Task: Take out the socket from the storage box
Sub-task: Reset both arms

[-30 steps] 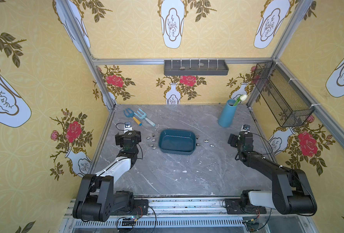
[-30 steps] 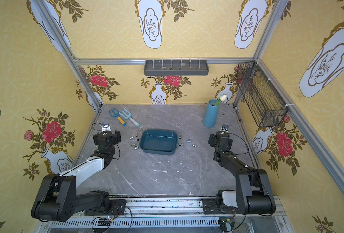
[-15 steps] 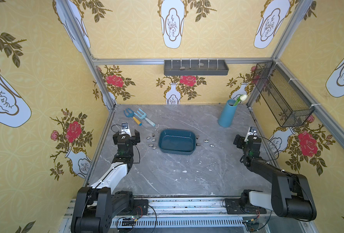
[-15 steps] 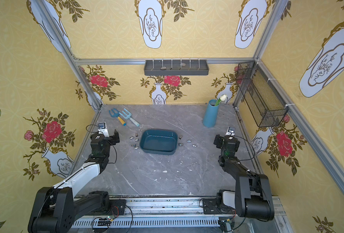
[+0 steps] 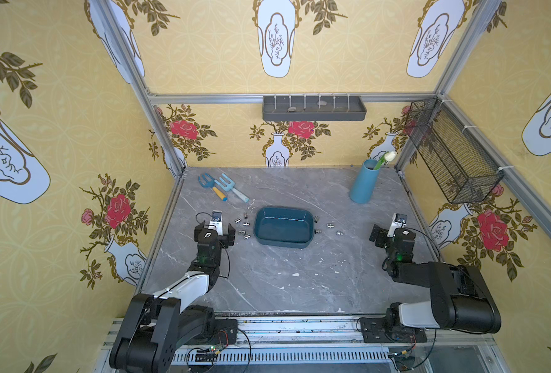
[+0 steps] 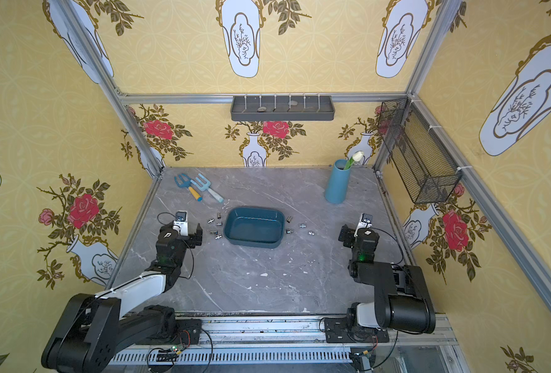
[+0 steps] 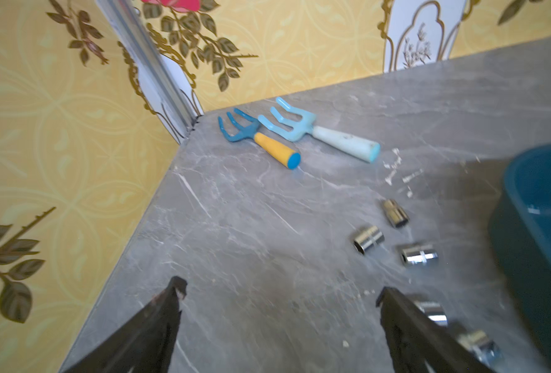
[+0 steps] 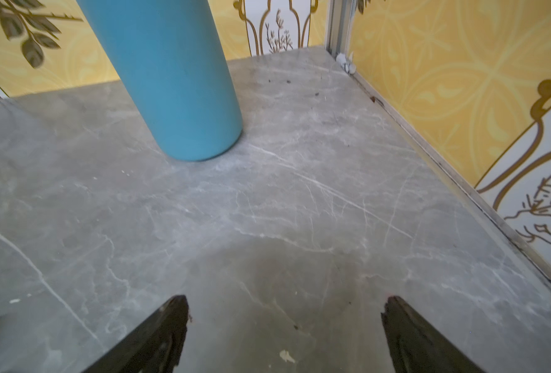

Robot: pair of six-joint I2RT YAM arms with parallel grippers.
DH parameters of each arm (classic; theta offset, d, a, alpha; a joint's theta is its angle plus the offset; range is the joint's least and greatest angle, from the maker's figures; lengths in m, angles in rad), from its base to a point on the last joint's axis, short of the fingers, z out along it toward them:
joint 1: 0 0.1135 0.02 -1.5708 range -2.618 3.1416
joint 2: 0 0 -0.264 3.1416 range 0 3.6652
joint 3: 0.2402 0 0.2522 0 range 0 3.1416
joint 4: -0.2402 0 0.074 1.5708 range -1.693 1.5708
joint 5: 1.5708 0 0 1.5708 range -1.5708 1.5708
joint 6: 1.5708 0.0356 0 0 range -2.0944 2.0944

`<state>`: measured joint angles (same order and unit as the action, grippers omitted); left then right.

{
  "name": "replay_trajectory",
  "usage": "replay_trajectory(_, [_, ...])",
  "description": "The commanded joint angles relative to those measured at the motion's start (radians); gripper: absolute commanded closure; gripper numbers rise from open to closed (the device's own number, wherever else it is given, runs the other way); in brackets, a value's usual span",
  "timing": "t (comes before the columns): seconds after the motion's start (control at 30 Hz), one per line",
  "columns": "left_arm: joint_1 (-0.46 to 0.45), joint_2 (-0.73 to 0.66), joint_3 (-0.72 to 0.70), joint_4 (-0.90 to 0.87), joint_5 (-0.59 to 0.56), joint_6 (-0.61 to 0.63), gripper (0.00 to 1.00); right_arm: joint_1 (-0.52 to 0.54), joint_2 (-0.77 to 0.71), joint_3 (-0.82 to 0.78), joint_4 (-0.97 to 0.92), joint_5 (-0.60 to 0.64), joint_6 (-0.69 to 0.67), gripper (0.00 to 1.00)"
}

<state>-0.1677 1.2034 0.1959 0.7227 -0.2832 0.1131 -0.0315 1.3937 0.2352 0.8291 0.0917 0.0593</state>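
Note:
The teal storage box (image 5: 282, 243) (image 6: 251, 243) sits mid-table, and I see no socket inside it in both top views. Several chrome sockets lie on the marble beside it: one group to its left (image 5: 245, 223) (image 6: 218, 223) (image 7: 367, 239), another to its right (image 5: 331, 225) (image 6: 302, 225). My left gripper (image 5: 215, 226) (image 6: 181, 230) (image 7: 280, 290) hovers left of the box, open and empty, with the box wall (image 7: 542, 242) at the side of its wrist view. My right gripper (image 5: 392, 231) (image 6: 361, 231) (image 8: 284, 300) stands open and empty over bare marble to the right.
A tall blue vase (image 5: 363, 182) (image 8: 174, 80) holding a tulip stands at the back right. Two small garden forks (image 5: 224, 189) (image 7: 300, 135) lie at the back left. A grey tray (image 5: 314, 108) hangs on the back wall, a wire-mesh basket (image 5: 451, 151) on the right wall.
Both arms have drawn back from the box toward the front edge, their wrists swinging outward and then in a little. The right jaws spread slightly wider. The box and sockets lie where they were.

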Motion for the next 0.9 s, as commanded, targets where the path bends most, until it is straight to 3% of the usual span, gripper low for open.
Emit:
replay_trajectory(0.0, [0.021,0.005,-0.048,0.225,0.008,0.007,0.0,-0.013,0.004,0.004,0.071,-0.01,0.02,0.03])
replay_trajectory(0.13, [0.099,0.07,-0.086,0.324,0.085,-0.054,0.0,-0.018,0.003,-0.036,0.129,-0.034,0.019,0.02])
replay_trajectory(0.2, [0.112,0.123,-0.064,0.365,0.055,-0.056,0.0,-0.023,0.063,-0.098,0.323,-0.034,-0.002,0.03])
replay_trajectory(0.27, [0.12,0.076,-0.048,0.256,0.063,-0.082,0.0,-0.027,0.022,-0.062,0.175,-0.033,0.023,0.02])
replay_trajectory(0.3, [0.129,0.078,-0.035,0.229,0.066,-0.093,0.0,-0.026,0.053,-0.076,0.261,-0.034,0.008,0.03])
replay_trajectory(0.37, [0.138,0.099,-0.042,0.28,0.079,-0.09,0.0,-0.026,0.02,-0.066,0.191,-0.031,0.019,0.03])
replay_trajectory(0.87, [0.138,0.082,-0.046,0.269,0.076,-0.092,0.0,-0.028,0.041,-0.069,0.226,-0.052,0.011,0.02])
